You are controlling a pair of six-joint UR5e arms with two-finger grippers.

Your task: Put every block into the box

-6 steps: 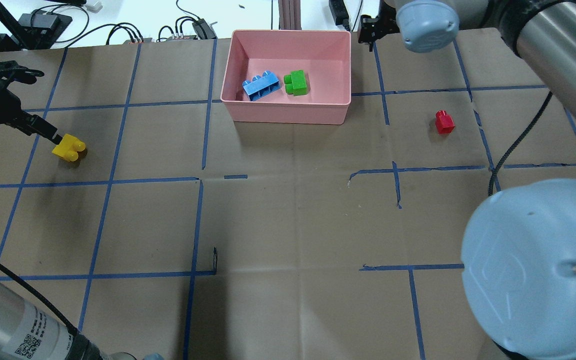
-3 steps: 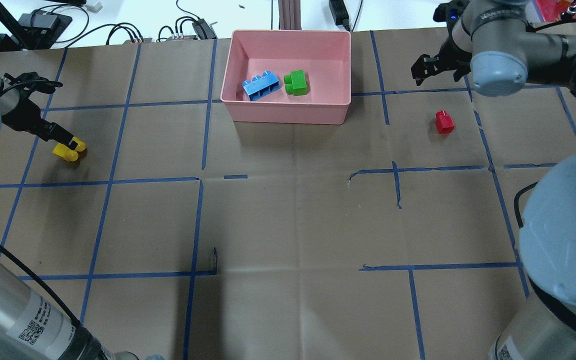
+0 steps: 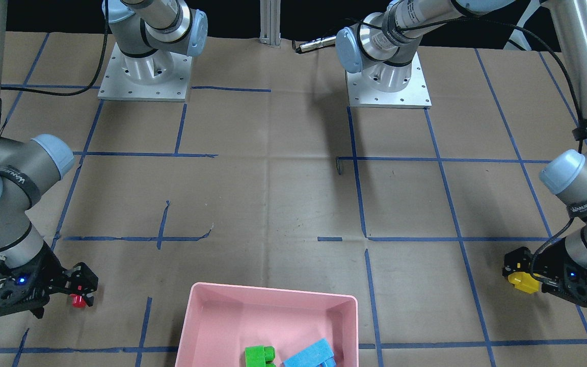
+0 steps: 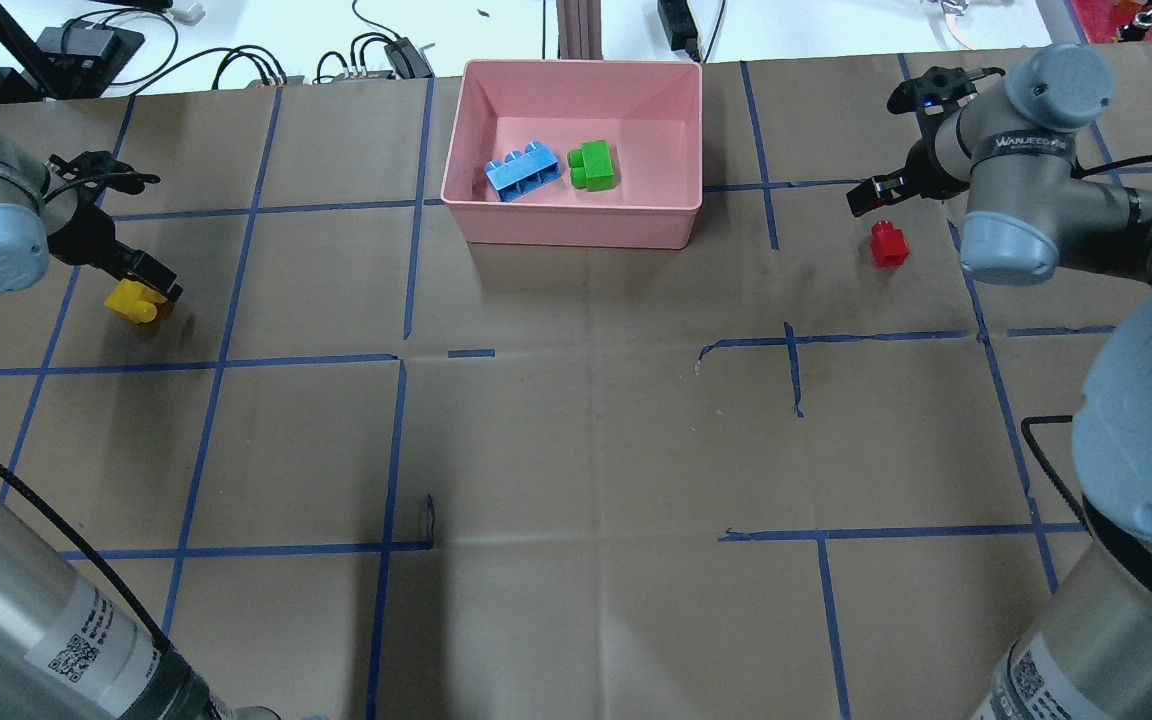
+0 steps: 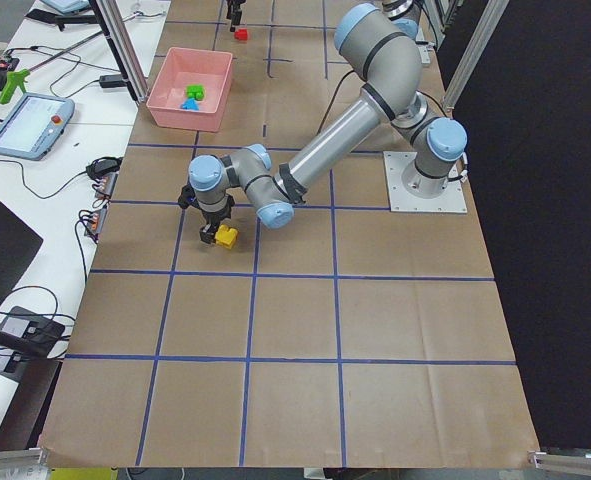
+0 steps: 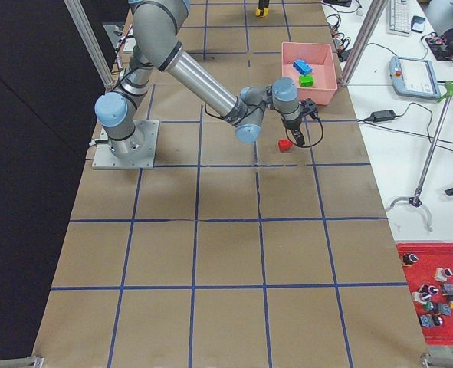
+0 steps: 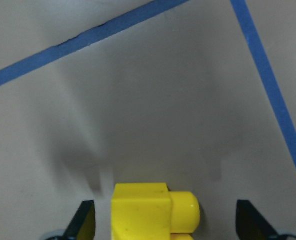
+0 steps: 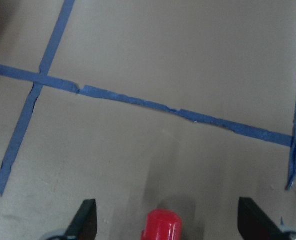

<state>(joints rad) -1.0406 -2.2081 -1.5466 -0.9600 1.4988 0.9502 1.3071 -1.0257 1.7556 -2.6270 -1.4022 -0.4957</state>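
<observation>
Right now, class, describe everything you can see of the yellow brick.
The yellow brick is a small, glossy plastic block with two round studs. It lies on its side on the paper-covered table, studs pointing sideways, outside the pink box. The open left gripper straddles it; neither finger appears to touch it.

Brown table (image 4: 576, 450), blue tape grid (image 4: 236, 362); pink box (image 4: 571, 208), yellow brick (image 4: 129, 300), red brick (image 4: 887, 243) resting on it.

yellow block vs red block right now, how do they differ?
Yellow block is larger, with two studs; red block is smaller, with one. Yellow block lies on its side, studs pointing sideways; red block also lies on its side. Yellow block is on the robot's left, red block on its right. Shared: both on the table outside the box, each ungripped between open jaws of the left gripper or right gripper.
</observation>
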